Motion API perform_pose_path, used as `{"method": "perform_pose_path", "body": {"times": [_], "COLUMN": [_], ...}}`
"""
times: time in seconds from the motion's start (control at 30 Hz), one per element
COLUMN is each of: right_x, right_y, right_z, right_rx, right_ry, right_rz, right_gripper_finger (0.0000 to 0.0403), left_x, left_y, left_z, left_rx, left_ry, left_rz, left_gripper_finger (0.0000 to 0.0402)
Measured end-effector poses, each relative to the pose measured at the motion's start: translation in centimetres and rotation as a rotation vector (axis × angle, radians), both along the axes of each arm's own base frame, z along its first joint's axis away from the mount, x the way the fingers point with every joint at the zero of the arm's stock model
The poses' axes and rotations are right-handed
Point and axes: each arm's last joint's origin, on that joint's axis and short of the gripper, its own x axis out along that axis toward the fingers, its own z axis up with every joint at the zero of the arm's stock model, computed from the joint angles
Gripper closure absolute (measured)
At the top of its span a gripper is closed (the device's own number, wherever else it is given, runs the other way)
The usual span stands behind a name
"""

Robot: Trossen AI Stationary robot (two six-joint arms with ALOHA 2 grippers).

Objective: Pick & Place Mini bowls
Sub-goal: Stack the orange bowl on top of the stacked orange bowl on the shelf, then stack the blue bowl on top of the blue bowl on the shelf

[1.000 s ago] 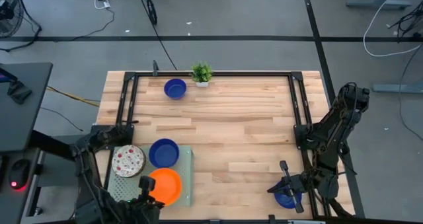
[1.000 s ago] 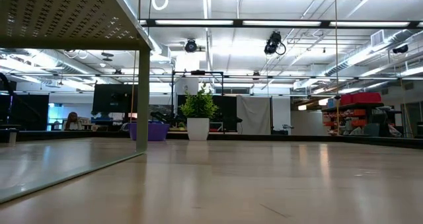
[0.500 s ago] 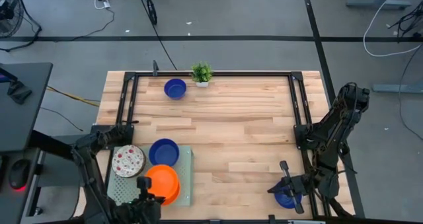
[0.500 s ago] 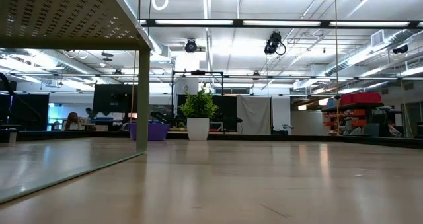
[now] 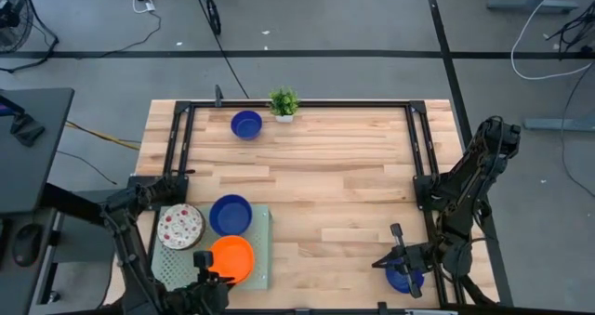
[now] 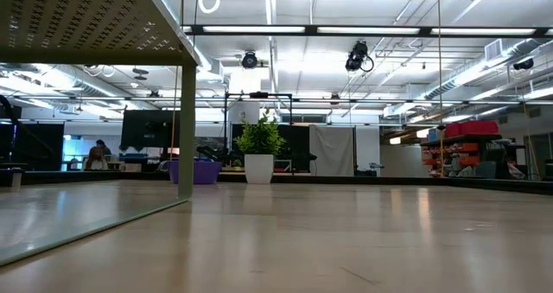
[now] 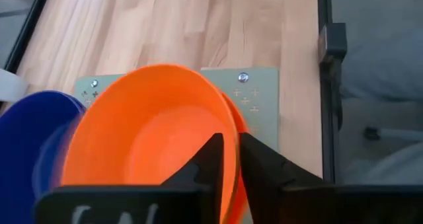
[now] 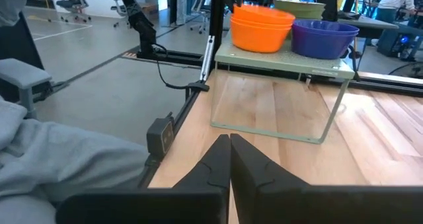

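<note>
A pale green tray stands at the table's near left. It carries a speckled bowl, a blue bowl and an orange bowl nested in a second orange bowl. My left gripper stands at the upper orange bowl's near rim, one finger inside and one outside, with a narrow gap. My right gripper is shut at the near right and points toward the tray. Another blue bowl lies under that arm. A third blue bowl rests at the far edge. My left gripper's fingers straddle the upper orange bowl's rim, slanting down from the table's near side. Whether they touch the rim I cannot tell. The bowl sits level in the orange bowl below it.
A small potted plant stands at the far edge beside the far blue bowl. A black frame runs around the table top. The middle of the wooden top is bare wood.
My left gripper has come down with the orange bowl, which now sits lower on the tray's stack. My right gripper has rolled a little in place.
</note>
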Motion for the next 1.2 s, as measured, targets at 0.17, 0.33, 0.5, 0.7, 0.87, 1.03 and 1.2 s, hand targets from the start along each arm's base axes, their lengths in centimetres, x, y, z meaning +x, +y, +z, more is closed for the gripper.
{"method": "perform_pose_path", "body": {"times": [0.17, 0.33, 0.5, 0.7, 0.87, 1.03, 1.2], "right_x": [0.0, 0.0, 0.1, 1.0, 1.8, 2.1, 1.9], "right_y": [0.0, 0.0, -0.1, -0.5, -0.9, -1.0, -0.8], "right_z": [0.0, 0.0, 0.0, 0.4, 0.2, 0.1, 0.0], "right_rx": [-0.003, -0.003, -0.001, 0.076, 0.112, 0.148, 0.183], "right_ry": [0.0, 0.0, -0.001, -0.013, 0.017, 0.049, 0.07], "right_rz": [0.001, 0.001, -0.005, -0.045, -0.055, 0.0, 0.032], "right_gripper_finger": [0.0394, 0.0394, 0.0394, 0.0394, 0.0393, 0.0383, 0.0371], "left_x": [-0.1, 0.0, 1.0, 5.0, 10.1, 16.1, 21.2], "left_y": [-0.1, -0.1, 0.1, 2.0, 6.1, 12.4, 19.8], "left_z": [0.0, 0.0, 1.6, 5.4, 6.2, 5.6, 3.8], "left_rx": [-0.002, 0.005, 0.014, 0.031, 0.026, -0.08, -0.246], "left_ry": [-0.002, -0.004, 0.002, -0.008, 0.062, 0.094, 0.029], "left_rz": [-0.002, -0.013, -0.102, -0.305, -0.429, -0.488, -0.581], "left_gripper_finger": [0.0311, 0.0259, 0.0214, 0.0222, 0.0247, 0.0268, 0.0275]}}
